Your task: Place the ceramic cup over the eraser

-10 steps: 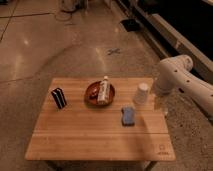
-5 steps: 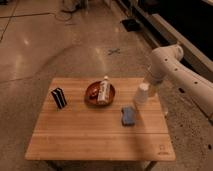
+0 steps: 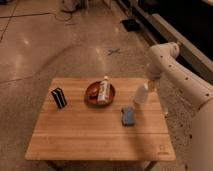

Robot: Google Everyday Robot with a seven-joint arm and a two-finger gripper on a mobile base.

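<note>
Hanging at the top of the ceramic cup (image 3: 141,94), your gripper (image 3: 150,86) may or may not clamp it: you cannot tell. The eraser (image 3: 59,98) stands well apart, leftward.

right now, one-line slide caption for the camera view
Robot gripper at the white ceramic cup near the right edge of the wooden table, the black eraser far across at the left.
</note>
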